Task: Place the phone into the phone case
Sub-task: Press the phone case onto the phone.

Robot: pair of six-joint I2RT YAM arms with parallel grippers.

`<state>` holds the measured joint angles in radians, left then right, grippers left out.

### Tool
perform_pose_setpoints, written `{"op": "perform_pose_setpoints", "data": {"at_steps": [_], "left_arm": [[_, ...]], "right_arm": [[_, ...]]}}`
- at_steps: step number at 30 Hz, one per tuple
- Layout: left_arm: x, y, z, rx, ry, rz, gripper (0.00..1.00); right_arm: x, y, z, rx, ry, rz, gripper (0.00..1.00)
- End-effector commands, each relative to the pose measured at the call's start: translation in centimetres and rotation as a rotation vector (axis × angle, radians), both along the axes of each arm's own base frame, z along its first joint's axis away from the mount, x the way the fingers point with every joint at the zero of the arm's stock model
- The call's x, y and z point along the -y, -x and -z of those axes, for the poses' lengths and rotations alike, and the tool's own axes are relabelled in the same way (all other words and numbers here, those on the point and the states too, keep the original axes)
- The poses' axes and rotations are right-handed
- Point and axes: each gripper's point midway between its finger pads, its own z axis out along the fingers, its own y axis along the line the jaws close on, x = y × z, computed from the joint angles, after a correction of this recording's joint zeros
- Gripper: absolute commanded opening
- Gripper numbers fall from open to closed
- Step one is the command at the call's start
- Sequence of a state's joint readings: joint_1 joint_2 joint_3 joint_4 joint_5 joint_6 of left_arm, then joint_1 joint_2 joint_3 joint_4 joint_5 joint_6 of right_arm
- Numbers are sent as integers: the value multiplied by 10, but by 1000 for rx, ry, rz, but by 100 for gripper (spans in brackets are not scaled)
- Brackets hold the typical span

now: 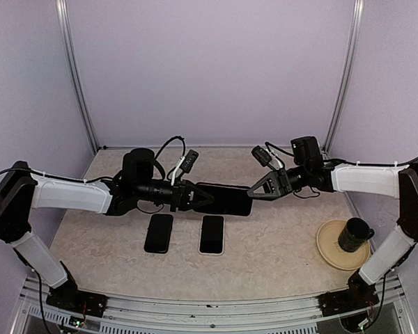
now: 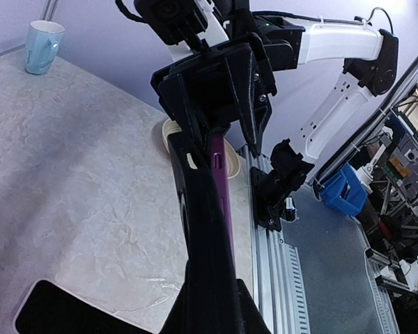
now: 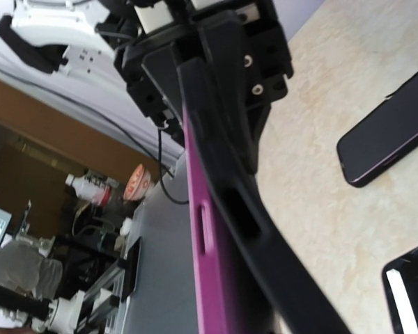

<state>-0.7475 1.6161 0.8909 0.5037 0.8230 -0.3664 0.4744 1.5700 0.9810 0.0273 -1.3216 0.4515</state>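
Purple-edged phone (image 1: 230,200) aloft, left pincer (image 1: 207,199) clamping one end, right pincer (image 1: 251,195) at other

Lilac walls (image 1: 209,69) w/ alu corner posts (image 1: 76,76), beige marbled tabletop (image 1: 279,243).

The worktop (image 1: 279,243) is beige with pale marbled veining; the walls (image 1: 209,69) are plain lilac; the slab (image 1: 226,198) held above it is black with a magenta-purple side; the all-black phone (image 1: 159,232) lies beside the white-rimmed phone (image 1: 212,234), whose face is black; the plate (image 1: 331,254) is cream; the mug (image 1: 353,234) is black.
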Motion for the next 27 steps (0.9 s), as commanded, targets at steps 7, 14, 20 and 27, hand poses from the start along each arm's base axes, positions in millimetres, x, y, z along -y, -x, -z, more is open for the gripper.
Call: {"op": "perform_pose_setpoints", "data": {"at_steps": [7,14,20,27], "left_arm": [[2,14,-42,132,85,56,0],[-1,22,-46,100,125,100,0],[-9,17,-49,96,134,81,0],[-12,21,-54,90,146,103,0]], "right_arm": [[-9,16,-12,68,-34,-67,33],[-6,23,-17,92,-43,-86,22],[3,15,-30,166,-28,-10,32],[15,3,-28,149,-34,43,37]]}}
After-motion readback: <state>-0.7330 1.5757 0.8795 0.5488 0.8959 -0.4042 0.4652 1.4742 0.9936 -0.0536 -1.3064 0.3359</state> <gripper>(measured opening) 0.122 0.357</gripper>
